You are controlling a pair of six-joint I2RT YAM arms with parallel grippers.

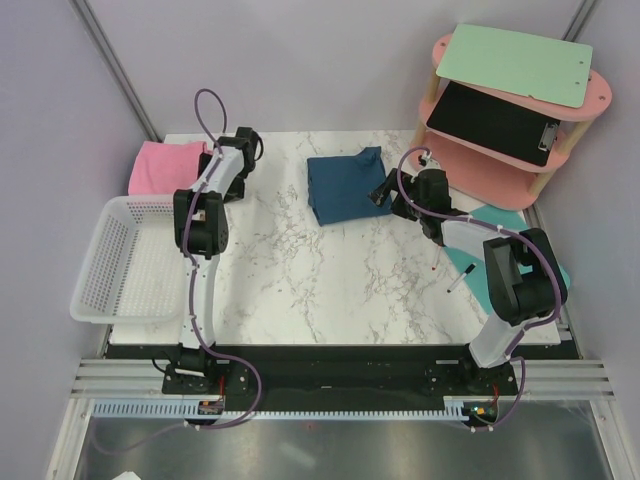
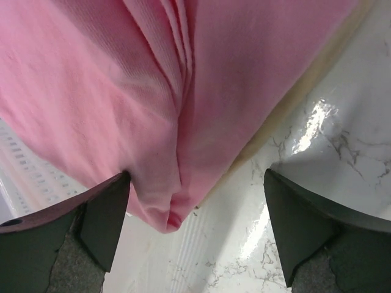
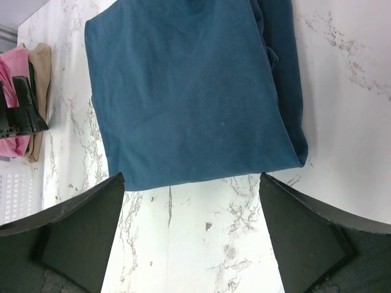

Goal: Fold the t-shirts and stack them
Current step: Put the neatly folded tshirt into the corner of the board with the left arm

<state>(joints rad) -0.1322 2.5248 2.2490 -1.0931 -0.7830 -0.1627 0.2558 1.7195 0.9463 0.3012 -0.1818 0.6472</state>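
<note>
Both claws are spread wide and holding nothing. The right claw (image 3: pixel 192 183) sits low over the counter (image 3: pixel 342 91), and the blue t-shirt (image 3: pixel 189 91) lies straight ahead of it. The shirt's near hem runs crosswise between the two fingers and its longer side heads away from us. That shirt is in the middle of the far half of the counter, so the right arm is clearly the nearer one.

The left claw (image 2: pixel 197 183) is nosed right up to the pink t-shirt (image 2: pixel 122 79), which sits at the far left corner just beyond the white basket (image 1: pixel 110 260).

The blue one already looks folded into a tidy flat rectangle, with layered edges bunched along one side. The pink one is a softer bundle with deep creases down the middle. There's a tan strip (image 3: pixel 40 91) beside the pink, and we honestly can't tell if it's cloth or the counter's edge.

We reckon stacking is what's left, since the two shirts lie well apart.
</note>
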